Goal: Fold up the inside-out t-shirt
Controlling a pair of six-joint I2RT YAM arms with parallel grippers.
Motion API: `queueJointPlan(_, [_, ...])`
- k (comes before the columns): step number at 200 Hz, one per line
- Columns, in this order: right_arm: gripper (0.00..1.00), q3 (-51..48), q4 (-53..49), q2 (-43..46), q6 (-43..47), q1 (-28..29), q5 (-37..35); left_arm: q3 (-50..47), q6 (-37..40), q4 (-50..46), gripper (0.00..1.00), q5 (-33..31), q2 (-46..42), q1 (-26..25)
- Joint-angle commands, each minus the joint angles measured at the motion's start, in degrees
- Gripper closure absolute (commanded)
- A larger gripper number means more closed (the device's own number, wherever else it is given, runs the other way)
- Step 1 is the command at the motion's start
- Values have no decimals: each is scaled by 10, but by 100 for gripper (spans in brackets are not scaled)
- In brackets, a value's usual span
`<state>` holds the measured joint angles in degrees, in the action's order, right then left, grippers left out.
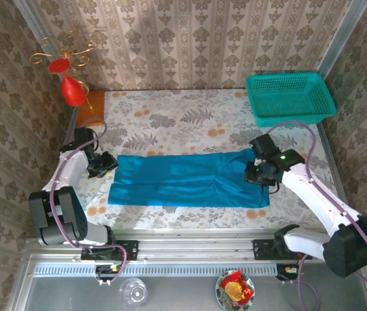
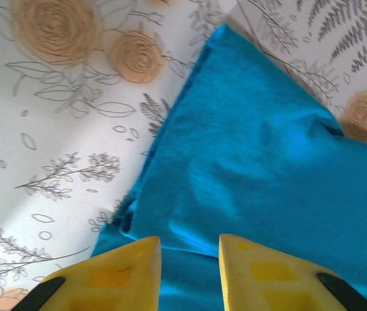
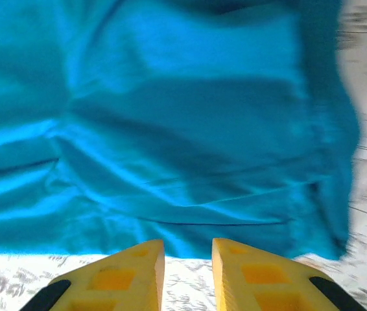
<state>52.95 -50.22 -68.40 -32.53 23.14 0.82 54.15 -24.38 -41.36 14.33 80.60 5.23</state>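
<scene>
The inside-out t-shirt [image 1: 183, 180] is a bright blue cloth lying flat as a long folded band across the table. My left gripper [image 1: 106, 163] is at its left end. In the left wrist view the yellow fingers [image 2: 122, 272] stand apart over the shirt [image 2: 261, 162], with a soft ridge of cloth under the gap of the left gripper [image 2: 190, 241]. My right gripper [image 1: 259, 173] is at the shirt's right end. In the right wrist view it [image 3: 188, 243] is open over bare tablecloth, and the shirt's edge [image 3: 170, 129] lies just past the fingertips.
A teal mesh basket [image 1: 289, 97] stands at the back right corner. A red and gold ornament [image 1: 70, 84] stands at the back left beside an orange block [image 1: 91, 102]. The floral tablecloth [image 1: 170, 123] shows behind the shirt. Patterned walls close in three sides.
</scene>
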Motion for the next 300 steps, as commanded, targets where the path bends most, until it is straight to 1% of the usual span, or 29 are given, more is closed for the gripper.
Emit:
queueJointPlan(1, [71, -5, 54, -67, 27, 60, 9, 5, -8, -11, 71, 3, 0, -19])
queueJointPlan(22, [69, 17, 65, -146, 43, 91, -23, -6, -17, 2, 72, 8, 6, -35])
queueJointPlan(52, [57, 41, 61, -216, 45, 94, -81, -12, -21, 14, 73, 6, 16, -47])
queueJointPlan(69, [57, 51, 48, -243, 44, 92, -120, -5, -19, 15, 73, 3, 24, -47])
queueJointPlan(75, [60, 56, 44, -251, 46, 91, -126, -2, -18, 15, 74, 0, 26, -47])
queueJointPlan(97, [88, 71, 24, -266, 45, 88, -127, 23, -8, 13, 75, -15, 46, -46])
queueJointPlan(106, [100, 73, 20, -263, 45, 89, -119, 37, -4, 12, 75, -21, 59, -45])
queueJointPlan(155, [100, 80, -21, -195, 26, 87, -59, 132, 14, 9, 76, -21, 158, -46])
queueJointPlan(183, [100, 61, 9, -180, 33, 61, 64, 162, 18, 9, 80, -18, 212, -47])
queueJointPlan(211, [100, 61, 24, -175, 42, 22, 128, 173, 23, 6, 82, -16, 241, -48])
queueJointPlan(214, [97, 61, 26, -175, 43, 16, 140, 173, 23, 7, 82, -15, 242, -47])
queueJointPlan(223, [79, 61, 29, -178, 52, -3, 181, 173, 25, 6, 82, -16, 244, -47])
queueJointPlan(227, [72, 62, 24, -180, 57, -11, 193, 173, 26, 7, 82, -17, 245, -47])
queueJointPlan(235, [66, 69, 12, -183, 67, -26, 192, 173, 27, 5, 82, -17, 247, -48])
queueJointPlan(253, [61, 77, 0, -181, 80, -71, 152, 172, 32, 0, 82, -20, 250, -48])
queueJointPlan(264, [60, 81, 2, -184, 86, -103, 124, 171, 34, -2, 82, -23, 253, -48])
queueJointPlan(282, [60, 92, 8, -202, 95, -146, 43, 170, 36, -3, 84, -28, 257, -48])
queueJointPlan(300, [60, 97, 35, -232, 107, -186, 33, 167, 38, -3, 86, -37, 263, -46])
